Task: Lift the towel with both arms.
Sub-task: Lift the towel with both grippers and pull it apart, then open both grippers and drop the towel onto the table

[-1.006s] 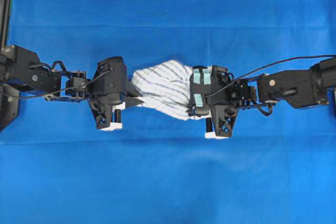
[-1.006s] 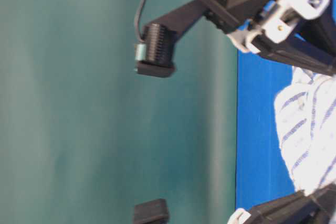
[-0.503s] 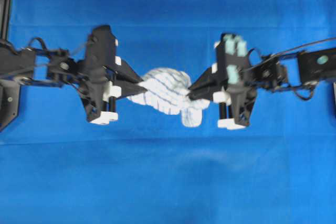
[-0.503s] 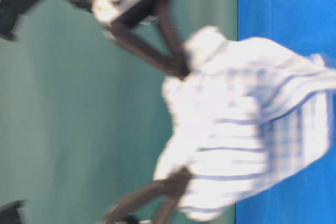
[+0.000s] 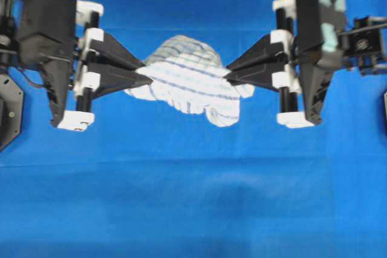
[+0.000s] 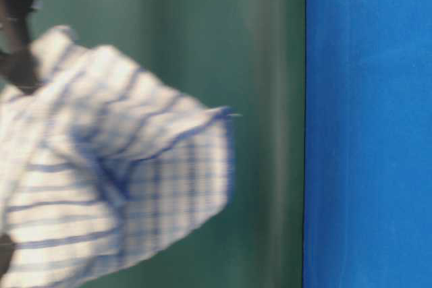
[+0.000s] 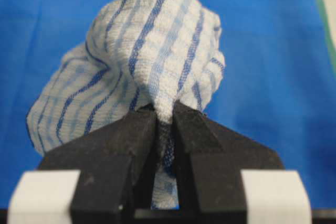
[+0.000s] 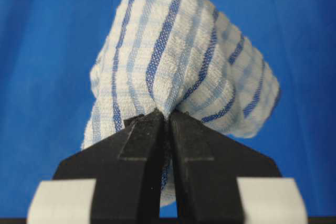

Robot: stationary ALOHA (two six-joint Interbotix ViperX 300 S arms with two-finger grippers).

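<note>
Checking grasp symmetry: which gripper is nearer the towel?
Neither: left gripper is shut on the towel at its left end, right gripper shut on its right end.

Robot lab bench, blue table cloth (image 5: 193, 209), plain green backdrop (image 6: 263, 45)

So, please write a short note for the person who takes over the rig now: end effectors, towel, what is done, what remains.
Left end effector: shut on one end of the towel.
Right end effector: shut on the opposite end.
Towel: bunched, hanging between the two, clear of the blue table cloth in the table-level view.
Done: both grasps, towel raised.
Left: probably only to hold it steady; keep both grips closed.
</note>
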